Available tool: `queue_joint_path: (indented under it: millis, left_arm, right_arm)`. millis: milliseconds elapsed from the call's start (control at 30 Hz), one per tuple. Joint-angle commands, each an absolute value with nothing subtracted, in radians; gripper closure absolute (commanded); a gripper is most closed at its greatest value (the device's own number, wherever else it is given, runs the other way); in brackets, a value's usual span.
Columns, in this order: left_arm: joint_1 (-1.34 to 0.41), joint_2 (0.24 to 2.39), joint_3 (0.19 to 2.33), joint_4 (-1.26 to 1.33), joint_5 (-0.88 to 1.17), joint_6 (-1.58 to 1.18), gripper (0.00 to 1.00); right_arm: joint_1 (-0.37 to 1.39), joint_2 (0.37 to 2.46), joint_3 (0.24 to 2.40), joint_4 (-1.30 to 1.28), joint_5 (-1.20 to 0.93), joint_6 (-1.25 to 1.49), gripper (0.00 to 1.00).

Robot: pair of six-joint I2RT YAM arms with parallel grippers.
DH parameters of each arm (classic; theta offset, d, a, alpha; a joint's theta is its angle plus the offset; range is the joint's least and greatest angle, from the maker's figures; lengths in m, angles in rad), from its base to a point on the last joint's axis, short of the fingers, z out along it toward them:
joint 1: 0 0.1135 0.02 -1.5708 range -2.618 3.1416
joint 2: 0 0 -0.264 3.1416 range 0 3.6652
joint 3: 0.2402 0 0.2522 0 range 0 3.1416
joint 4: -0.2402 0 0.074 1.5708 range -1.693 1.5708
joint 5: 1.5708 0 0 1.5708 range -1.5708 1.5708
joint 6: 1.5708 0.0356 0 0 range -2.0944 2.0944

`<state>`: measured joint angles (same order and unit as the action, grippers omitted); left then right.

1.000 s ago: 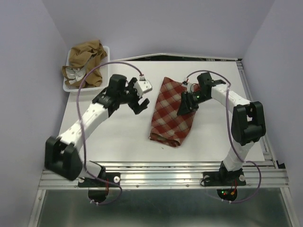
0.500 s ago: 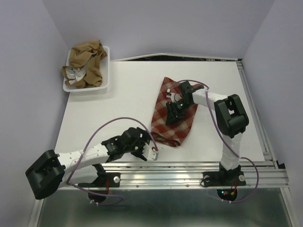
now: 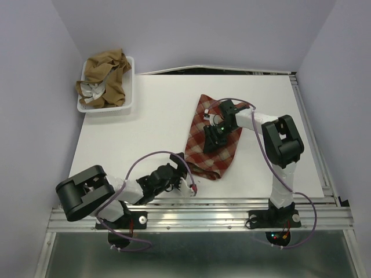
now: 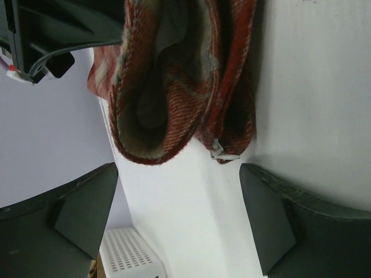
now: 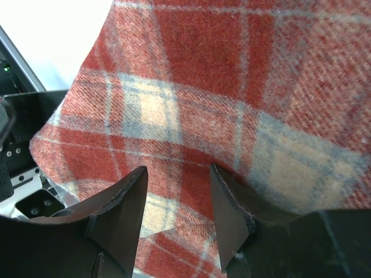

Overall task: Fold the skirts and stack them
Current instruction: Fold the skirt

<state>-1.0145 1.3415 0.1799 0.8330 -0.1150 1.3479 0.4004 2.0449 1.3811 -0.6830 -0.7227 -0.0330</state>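
The red-and-cream plaid skirt [image 3: 203, 152] lies folded in the middle of the table. My right gripper [image 3: 213, 138] is open and presses down on its top, its fingers [image 5: 119, 214] resting on the plaid cloth [image 5: 232, 87]. My left gripper [image 3: 181, 174] is open and empty, low by the skirt's near left corner. In the left wrist view the skirt's folded edge [image 4: 174, 87] lies just beyond the gripper [image 4: 179, 214], apart from the fingers [image 4: 290, 220]. The tan-brown skirts [image 3: 104, 78] lie bunched in the tray.
The white plastic tray [image 3: 132, 87] stands at the far left corner and shows in the left wrist view [image 4: 127, 255]. A metal rail [image 3: 203, 211] runs along the table's near edge. Purple walls close in the left, right and back.
The left arm swung from the table's middle down to the near edge and then folded back toward its base. The right gripper moved onto the plaid skirt and has stayed there.
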Motion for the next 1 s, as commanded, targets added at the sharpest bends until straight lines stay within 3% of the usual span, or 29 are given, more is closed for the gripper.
queue_joint_path:
  millis: [0,467,900,967]
  left_arm:
    - [-1.020,1.382,0.158,1.017,-0.178,1.355,0.02]
    - [-1.081,1.546,0.271,1.104,-0.023,1.396,0.01]
    - [-1.150,1.618,0.330,1.184,-0.038,1.378,0.02]
    - [-1.154,1.612,0.333,1.158,-0.035,1.373,0.07]
  right_arm:
    - [0.407,2.083,1.394,-0.667,-0.650,-0.086,0.47]
    - [0.416,2.102,1.348,-0.646,-0.649,-0.075,0.49]
    - [0.416,2.117,1.321,-0.635,-0.661,-0.077,0.50]
    - [0.416,2.115,1.321,-0.634,-0.658,-0.083,0.50]
